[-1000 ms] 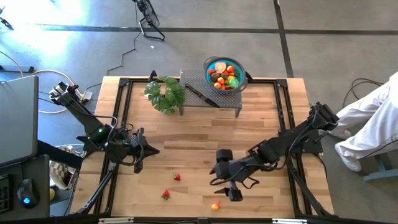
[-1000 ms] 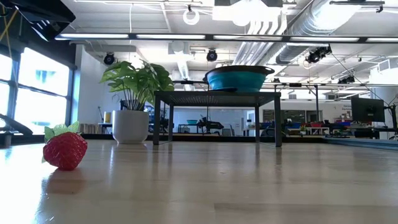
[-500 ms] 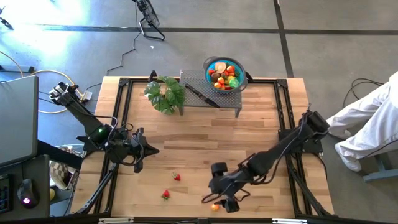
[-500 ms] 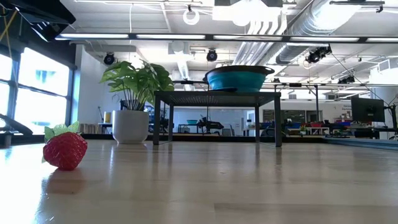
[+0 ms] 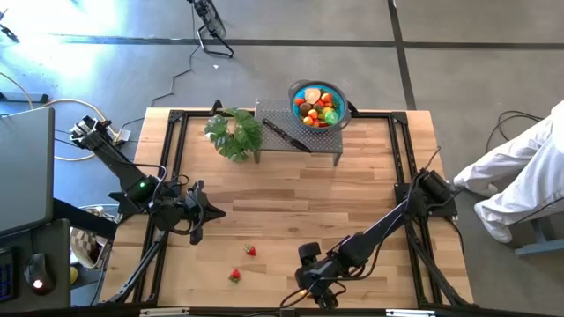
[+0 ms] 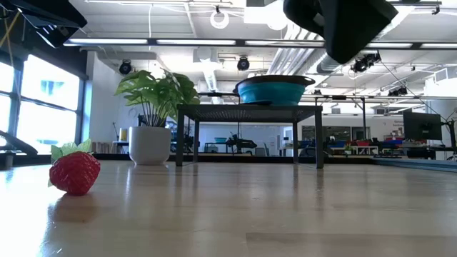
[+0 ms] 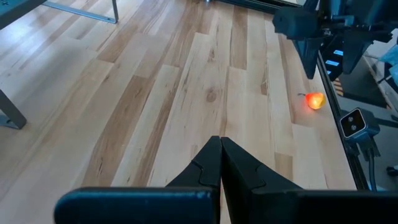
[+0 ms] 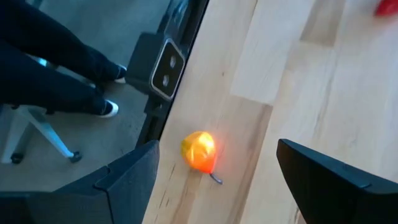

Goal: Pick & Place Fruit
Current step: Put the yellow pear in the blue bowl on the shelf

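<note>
- Right hand (image 8: 214,171) spread wide, empty, poised over orange fruit (image 8: 199,151) near bench (image 8: 311,93) front edge.
- Left hand (image 7: 220,163) shut, empty, waiting.
- Probably light, hard, smooth, prone to rolling; best pinched across the round middle.

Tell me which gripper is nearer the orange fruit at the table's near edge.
Right. The right gripper hangs open directly over the orange fruit; the left gripper is shut, far off across the table.

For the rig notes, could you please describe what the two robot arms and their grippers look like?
Both arms are dark, jointed and slim. The left arm shows a small green light and a pale connector block at its base. The left gripper has two black tapered fingers. The right gripper has broad black fingers.
</note>
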Robot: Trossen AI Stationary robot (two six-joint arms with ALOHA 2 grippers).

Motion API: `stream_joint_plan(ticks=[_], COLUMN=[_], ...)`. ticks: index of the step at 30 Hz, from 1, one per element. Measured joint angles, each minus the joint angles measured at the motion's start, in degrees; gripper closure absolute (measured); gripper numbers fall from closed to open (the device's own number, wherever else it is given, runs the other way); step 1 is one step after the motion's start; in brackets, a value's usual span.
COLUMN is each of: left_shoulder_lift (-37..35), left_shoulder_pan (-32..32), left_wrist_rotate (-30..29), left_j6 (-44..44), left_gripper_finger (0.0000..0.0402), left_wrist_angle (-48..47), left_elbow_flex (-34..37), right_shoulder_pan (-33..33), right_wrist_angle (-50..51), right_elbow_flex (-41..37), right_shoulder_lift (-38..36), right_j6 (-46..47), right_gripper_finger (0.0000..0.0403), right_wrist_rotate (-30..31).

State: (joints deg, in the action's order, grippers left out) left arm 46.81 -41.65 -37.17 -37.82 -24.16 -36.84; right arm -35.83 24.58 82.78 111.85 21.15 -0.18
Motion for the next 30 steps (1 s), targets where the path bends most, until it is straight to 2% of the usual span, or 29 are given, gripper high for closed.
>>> stream_joint_plan(ticks=[14,30], left_shoulder_lift=[-0.02,-0.02], left_shoulder_pan=[0.0,0.01], left_wrist_rotate=[0.15,0.17], left_j6=[0.0,0.0], left_gripper_finger=[0.0402,0.0402], left_wrist_angle=[-0.02,0.0], left_elbow_flex=[0.0,0.0], right_shoulder_pan=[-1.36,-2.34], right_wrist_angle=[-3.0,-7.76], right_elbow_flex=[-0.04,-0.02], right_shoulder_lift=[4.81,7.01], right_j6=[0.22,0.26], right_gripper_finger=[0.0089,0.0089], right_wrist_rotate=[-0.25,0.65])
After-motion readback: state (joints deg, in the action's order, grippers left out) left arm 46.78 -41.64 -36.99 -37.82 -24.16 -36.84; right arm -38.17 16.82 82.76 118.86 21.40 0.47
